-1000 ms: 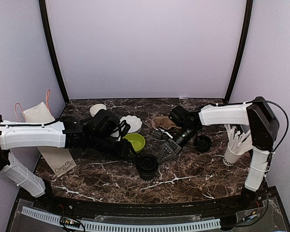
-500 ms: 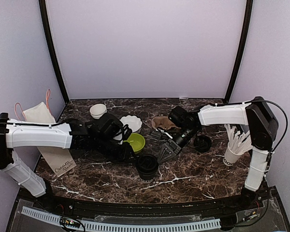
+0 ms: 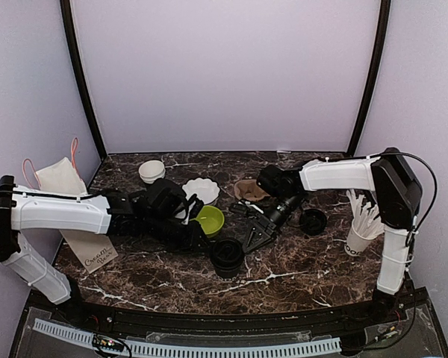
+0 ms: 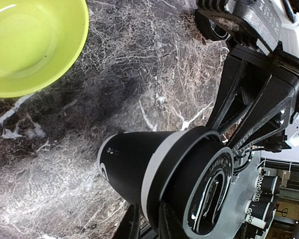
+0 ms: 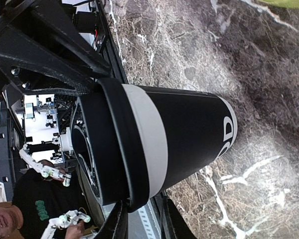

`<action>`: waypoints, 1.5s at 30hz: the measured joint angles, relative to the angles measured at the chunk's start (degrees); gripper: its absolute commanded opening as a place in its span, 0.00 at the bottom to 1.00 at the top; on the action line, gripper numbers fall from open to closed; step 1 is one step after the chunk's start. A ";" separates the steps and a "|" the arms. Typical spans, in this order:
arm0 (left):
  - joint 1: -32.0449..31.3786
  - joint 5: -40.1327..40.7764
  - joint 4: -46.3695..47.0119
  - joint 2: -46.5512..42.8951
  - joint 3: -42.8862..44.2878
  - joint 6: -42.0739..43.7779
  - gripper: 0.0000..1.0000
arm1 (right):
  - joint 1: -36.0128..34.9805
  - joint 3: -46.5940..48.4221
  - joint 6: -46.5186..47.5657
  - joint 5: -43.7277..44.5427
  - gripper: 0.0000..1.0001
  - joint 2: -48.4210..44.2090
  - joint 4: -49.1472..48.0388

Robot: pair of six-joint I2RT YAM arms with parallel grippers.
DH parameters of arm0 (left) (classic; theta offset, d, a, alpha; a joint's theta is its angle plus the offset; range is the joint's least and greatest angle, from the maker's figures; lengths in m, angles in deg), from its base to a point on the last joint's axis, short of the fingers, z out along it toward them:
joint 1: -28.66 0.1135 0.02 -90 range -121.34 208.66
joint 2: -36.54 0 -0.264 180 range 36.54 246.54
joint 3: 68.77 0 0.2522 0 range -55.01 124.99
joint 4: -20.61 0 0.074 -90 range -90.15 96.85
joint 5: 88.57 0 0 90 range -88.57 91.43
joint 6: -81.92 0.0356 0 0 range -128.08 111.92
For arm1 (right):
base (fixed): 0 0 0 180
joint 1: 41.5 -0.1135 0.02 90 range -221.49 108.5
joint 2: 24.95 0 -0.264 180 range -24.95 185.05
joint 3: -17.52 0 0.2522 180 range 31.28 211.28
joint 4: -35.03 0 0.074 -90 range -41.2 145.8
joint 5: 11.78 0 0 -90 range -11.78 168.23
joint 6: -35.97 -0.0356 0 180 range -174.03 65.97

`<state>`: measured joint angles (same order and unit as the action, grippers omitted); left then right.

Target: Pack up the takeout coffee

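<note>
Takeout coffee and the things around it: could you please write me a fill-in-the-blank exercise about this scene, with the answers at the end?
1. The takeout coffee is closed with a lid of ___ colour.
2. The lettering low on its side is ___.
3. The bowl just behind it is bright ___.
4. The sticks stand in a cup near the ___ arm's base.

Answers: black, white, green, right

black cup [image 3: 227, 256], lime green bowl [image 3: 209, 219], brown white-veined table [image 3: 306, 265]
</note>
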<state>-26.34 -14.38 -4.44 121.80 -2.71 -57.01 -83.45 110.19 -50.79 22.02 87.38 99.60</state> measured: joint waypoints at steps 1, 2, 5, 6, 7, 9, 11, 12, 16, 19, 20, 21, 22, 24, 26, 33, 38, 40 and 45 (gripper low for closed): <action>0.11 -0.31 0.55 -0.04 -0.28 -0.15 0.16 | 0.00 0.31 -0.44 0.04 0.20 0.22 0.55; 0.17 -0.59 1.01 -0.04 -0.42 -0.26 0.16 | -0.02 0.50 -0.70 0.07 0.20 0.31 0.85; 0.31 -1.03 1.36 -0.04 -0.55 -0.42 0.16 | -0.11 1.42 -1.03 0.52 0.19 0.61 2.21; 0.37 -1.14 1.33 -0.04 -0.48 -0.37 0.16 | -0.20 1.84 -1.01 0.92 0.19 0.66 2.75; 0.37 -1.16 1.11 -0.04 -0.33 -0.33 0.16 | -0.28 2.38 -0.90 1.42 0.19 0.72 3.34; 0.37 -1.16 -0.11 -0.11 0.66 0.09 0.20 | -0.33 3.72 -0.09 2.71 0.20 0.81 4.90; 0.26 -0.92 -1.73 0.00 1.55 0.81 0.29 | -0.24 5.03 1.49 4.04 0.21 0.81 6.10; 0.11 -0.57 -2.40 0.00 1.79 1.20 0.35 | -0.13 5.55 2.36 4.83 0.22 0.70 6.32; -0.17 0.66 -4.72 -0.85 2.12 3.04 0.47 | 0.24 6.80 4.85 8.07 0.27 -0.13 5.09; -0.28 1.73 -7.10 -2.21 2.40 4.20 0.51 | 0.39 8.39 6.49 10.86 0.29 -0.61 4.09; -0.28 2.05 -7.85 -2.73 2.69 4.68 0.53 | 0.44 8.72 6.93 11.45 0.30 -0.72 3.93; -0.28 2.45 -8.63 -3.34 3.10 5.07 0.53 | 0.44 8.94 7.37 11.98 0.30 -0.92 3.85; -0.28 2.89 -9.07 -3.78 3.43 5.46 0.54 | 0.48 9.05 7.76 12.50 0.31 -1.20 3.82; -0.28 3.56 -10.16 -4.66 4.63 6.45 0.54 | 0.57 9.05 8.57 13.29 0.33 -2.01 3.93; -0.20 4.42 -10.95 -4.92 6.19 7.43 0.51 | 0.72 8.70 8.96 14.14 0.35 -3.39 3.89; 2.82 4.66 -11.98 -4.09 8.61 8.79 0.37 | 0.87 -0.92 9.46 13.68 0.41 -12.37 2.36; 3.74 1.79 -10.47 -2.71 8.24 8.13 0.38 | 0.85 -5.68 8.85 10.45 0.42 -12.24 1.46; 3.74 0.22 -9.53 -2.51 7.58 7.67 0.37 | 0.63 -6.10 8.52 9.38 0.43 -11.72 1.36; 3.74 -2.23 -8.04 -1.86 5.97 6.80 0.35 | -0.61 -5.70 8.46 6.47 0.47 -9.55 0.59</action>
<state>-22.61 -16.61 -12.48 119.94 3.25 -50.21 -84.06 104.49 -42.33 28.49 77.83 100.19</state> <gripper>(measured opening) 0.362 0.455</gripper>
